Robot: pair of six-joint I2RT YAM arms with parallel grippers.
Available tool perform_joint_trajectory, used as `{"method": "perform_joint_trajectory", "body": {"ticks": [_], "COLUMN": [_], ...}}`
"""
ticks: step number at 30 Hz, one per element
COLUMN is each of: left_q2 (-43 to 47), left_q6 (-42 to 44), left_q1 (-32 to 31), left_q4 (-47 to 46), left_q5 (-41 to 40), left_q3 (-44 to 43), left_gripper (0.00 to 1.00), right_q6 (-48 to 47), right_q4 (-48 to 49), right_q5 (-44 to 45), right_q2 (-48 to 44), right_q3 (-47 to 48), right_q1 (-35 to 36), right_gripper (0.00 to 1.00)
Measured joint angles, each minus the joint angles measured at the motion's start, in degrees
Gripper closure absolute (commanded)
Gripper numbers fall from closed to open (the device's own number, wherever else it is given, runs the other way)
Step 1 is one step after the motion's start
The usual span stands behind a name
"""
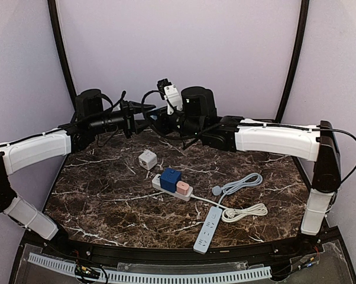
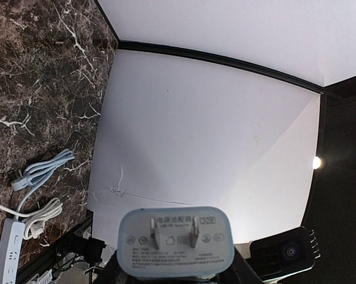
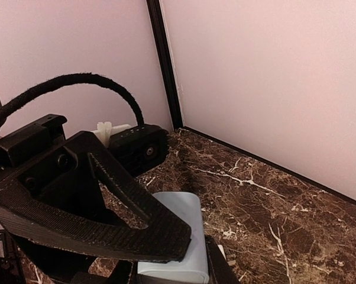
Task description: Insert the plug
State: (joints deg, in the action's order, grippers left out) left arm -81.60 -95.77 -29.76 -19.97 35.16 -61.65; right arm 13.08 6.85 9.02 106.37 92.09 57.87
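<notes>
Charger plug (image 2: 175,241): a pale blue-grey block with two flat prongs, held up in the air at the back of the table (image 1: 107,207), where the left arm (image 1: 36,151) and right arm (image 1: 272,142) meet. The left jaws are clamped on its sides, with the pronged face turned back toward the left wrist camera. In the right wrist view the same block sits low between the right jaws, with the left jaws' black frame just in front. I cannot tell whether the right jaws are pressing on it or only bracketing it.

This looks like a hand-over in mid-air, and that is where the main risk lies. If the left jaws let go before the right pair has a firm hold, the smooth, rounded body could slip or twist and drop to the table.

A skewed grip would also carry through to the insertion, with the prongs meeting the slots at an angle.

Down on the table, the white power strip (image 1: 207,229) lies loose, beside a coiled white cable (image 1: 246,212) and a grey cable (image 1: 240,184). A second strip (image 1: 172,186) carries a blue adapter (image 1: 170,178) and a pink one (image 1: 183,188). Either strip may slide under a push unless braced.
</notes>
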Motion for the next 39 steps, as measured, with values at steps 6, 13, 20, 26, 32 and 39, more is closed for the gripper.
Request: {"method": "perform_joint_trajectory", "body": {"ticks": [6, 13, 20, 26, 32, 39], "left_q2": [0.0, 2.2, 3.1, 3.6, 5.2, 5.6], "left_q6": [-0.3, 1.0, 1.8, 5.2, 14.2, 28.0], "left_q1": [0.0, 0.7, 1.5, 3.8, 6.9, 9.1], "left_q4": [-1.0, -1.6, -2.7, -2.2, 4.2, 18.0], "left_q5": [0.0, -1.2, -1.9, -2.1, -2.0, -2.3], "left_q3": [1.5, 3.8, 7.3, 9.7, 9.8, 7.2], "left_gripper": [0.33, 0.01, 0.01, 0.01, 0.01, 0.01], "right_q6": [1.2, 2.0, 1.7, 1.3, 1.4, 2.8], "right_q4": [-1.7, -5.3, -9.7, -18.7, -29.9, -45.2], "right_q5": [-0.2, 0.8, 1.8, 2.8, 2.4, -0.5], "right_q2": [-0.1, -3.8, -10.4, -18.0, -23.9, -24.1], "right_q3": [-0.3, -3.0, -6.9, -9.9, -10.2, -5.6], "right_q1": [0.1, -0.5, -0.5, -0.5, -0.5, -0.5], "right_gripper": [1.0, 1.0, 1.0, 1.0, 1.0, 1.0]}}
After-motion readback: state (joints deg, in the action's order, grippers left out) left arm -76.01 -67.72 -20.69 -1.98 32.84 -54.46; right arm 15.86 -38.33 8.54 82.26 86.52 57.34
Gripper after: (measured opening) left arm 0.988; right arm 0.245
